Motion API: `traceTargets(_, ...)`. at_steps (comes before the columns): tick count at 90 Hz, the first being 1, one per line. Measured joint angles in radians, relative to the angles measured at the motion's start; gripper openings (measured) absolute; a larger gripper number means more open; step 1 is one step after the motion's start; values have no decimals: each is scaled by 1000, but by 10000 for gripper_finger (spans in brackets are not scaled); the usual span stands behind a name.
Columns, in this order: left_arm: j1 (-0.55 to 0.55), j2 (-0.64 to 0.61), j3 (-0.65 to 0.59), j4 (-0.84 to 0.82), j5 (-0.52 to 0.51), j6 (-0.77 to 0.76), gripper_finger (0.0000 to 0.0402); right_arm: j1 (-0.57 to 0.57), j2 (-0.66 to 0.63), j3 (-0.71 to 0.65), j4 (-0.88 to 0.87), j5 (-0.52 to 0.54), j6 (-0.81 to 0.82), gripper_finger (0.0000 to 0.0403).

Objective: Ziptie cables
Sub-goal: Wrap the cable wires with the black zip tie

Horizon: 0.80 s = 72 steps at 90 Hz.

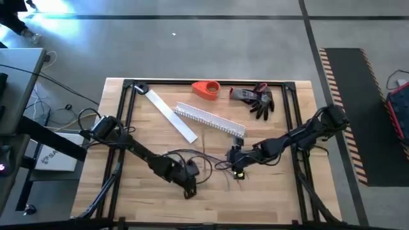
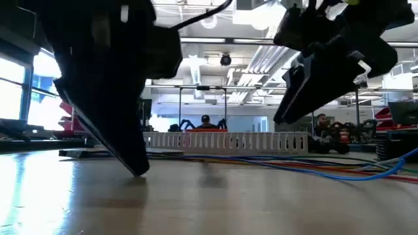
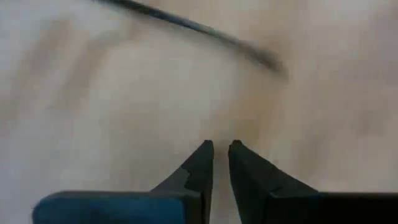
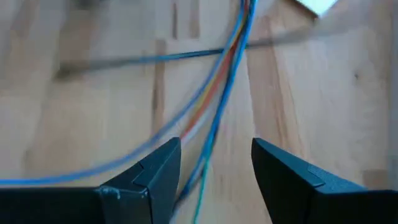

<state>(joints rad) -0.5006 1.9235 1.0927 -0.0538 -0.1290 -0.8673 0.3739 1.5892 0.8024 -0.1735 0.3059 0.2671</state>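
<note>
The cables are thin wires lying in loose curves on the wooden table; in the right wrist view they show as blue and orange strands. My right gripper hangs open above them, tilted and clear of the table, with a finger on either side of the strands. My left gripper points down at bare wood near the table's front edge, its fingers shut with nothing between them. One dark zip tie passes beyond its tips. My left gripper comes from above, slanting, with its shut fingertips down at the bare tabletop. Whether they touch the wood I cannot tell.
A white slotted channel and a flat white strip lie slantwise behind the cables. An orange object and a dark glove sit at the far edge. A black frame borders the table.
</note>
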Motion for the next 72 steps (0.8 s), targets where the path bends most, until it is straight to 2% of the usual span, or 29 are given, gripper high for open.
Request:
traceTargets(6, 4, -6, 6, 52, -18, 28, 22, 4, -20, 0, -46, 23, 15, 181)
traceTargets(14, 5, -22, 31, 23, -65, 53, 15, 11, -54, 0, -100, 37, 21, 181)
traceTargets(22, 8, -46, 60, -79, -113, 46, 8, 19, -84, 0, -115, 37, 4, 181)
traceTargets(31, 9, -77, 80, -274, -182, -17, 2, 20, -96, 1, -72, -8, -71, 181)
traceTargets(49, 11, -163, 85, -616, -347, -205, 0, 4, -13, 1, 93, -221, -371, 181)
traceTargets(60, 8, -217, 60, -653, -344, -283, 0, 4, 64, 13, 194, -229, -608, 181)
traceTargets(72, -48, -253, 51, -630, -417, -345, 0, 7, 146, 103, 196, -193, -809, 181)
